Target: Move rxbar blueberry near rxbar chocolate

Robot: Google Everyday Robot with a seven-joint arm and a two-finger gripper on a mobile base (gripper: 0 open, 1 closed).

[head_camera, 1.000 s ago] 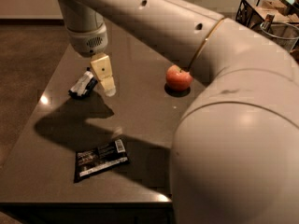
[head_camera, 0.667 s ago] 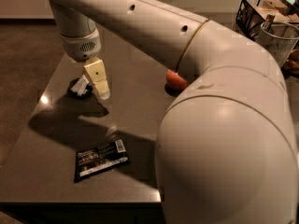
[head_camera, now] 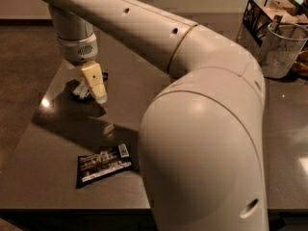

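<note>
The rxbar chocolate (head_camera: pixel 103 164), a flat black wrapper with white lettering and a barcode patch, lies near the table's front edge. The rxbar blueberry (head_camera: pixel 81 90), dark blue with white, lies at the table's far left and is mostly hidden behind my gripper. My gripper (head_camera: pixel 95 86) hangs from the white arm directly over the blueberry bar, its cream finger (head_camera: pixel 94 80) pointing down at it. The chocolate bar sits well in front of the gripper.
The big white arm (head_camera: pixel 202 129) fills the centre and right of the view and hides the table's middle. A wire mesh cup (head_camera: pixel 281 49) and a black wire basket (head_camera: pixel 262 13) stand at the far right. The dark table (head_camera: pixel 53 143) ends close on the left and front.
The arm has swung left and the gripper has come down over the blueberry bar. The red fruit seen earlier is now hidden behind the arm. The chocolate bar has not moved.
</note>
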